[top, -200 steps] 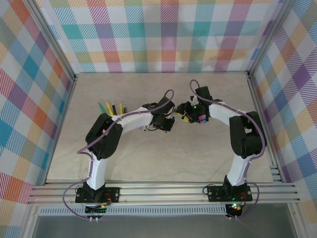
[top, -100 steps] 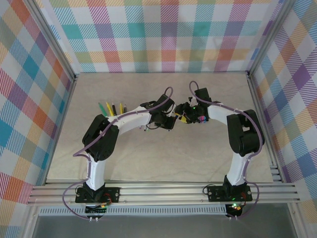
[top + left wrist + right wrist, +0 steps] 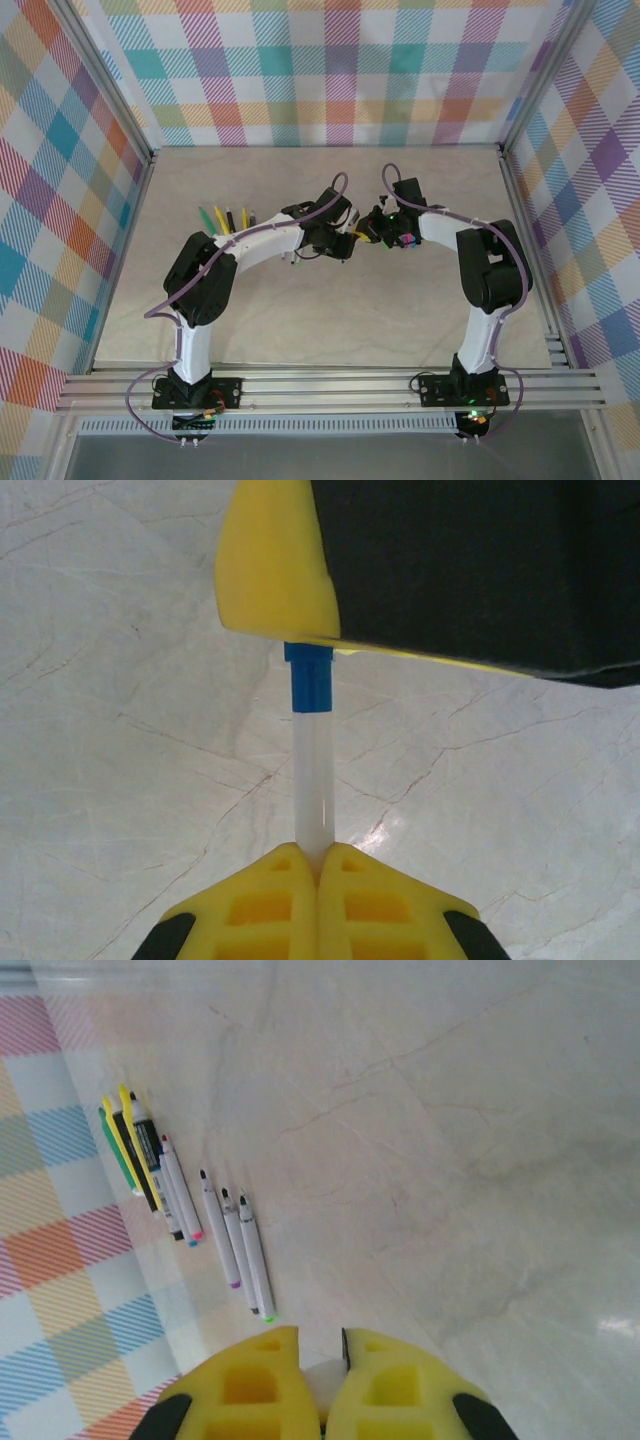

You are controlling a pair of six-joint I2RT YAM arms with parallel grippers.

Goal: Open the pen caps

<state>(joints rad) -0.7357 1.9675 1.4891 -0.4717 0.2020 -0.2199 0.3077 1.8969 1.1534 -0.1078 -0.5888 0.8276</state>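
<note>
1. Your left gripper [image 3: 318, 860] is pressed together on the white barrel of a pen [image 3: 313, 780]. The pen sticks straight out past its fingertips, above the table [image 3: 120, 730].
2. The blue cap [image 3: 310, 680] sits on the far end of that pen, seated on the barrel and not pulled off.
3. The cap's outer end goes under a yellow finger [image 3: 275, 570] of your right gripper [image 3: 320, 1352], which is clamped on it.
4. In the right wrist view, a whitish bit shows in the narrow slit between the yellow fingers; you cannot tell what it is.
5. From above, the two grippers meet tip to tip near the middle of the table, with the pen bridging them.
6. The spare pens [image 3: 190, 1200] lie side by side in a row on the table by the checked wall [image 3: 40, 1160], some of them under your left arm. Green and yellow highlighters lie at one end of the row, and thin white pens with pink, purple and green ends make up the rest.
</note>
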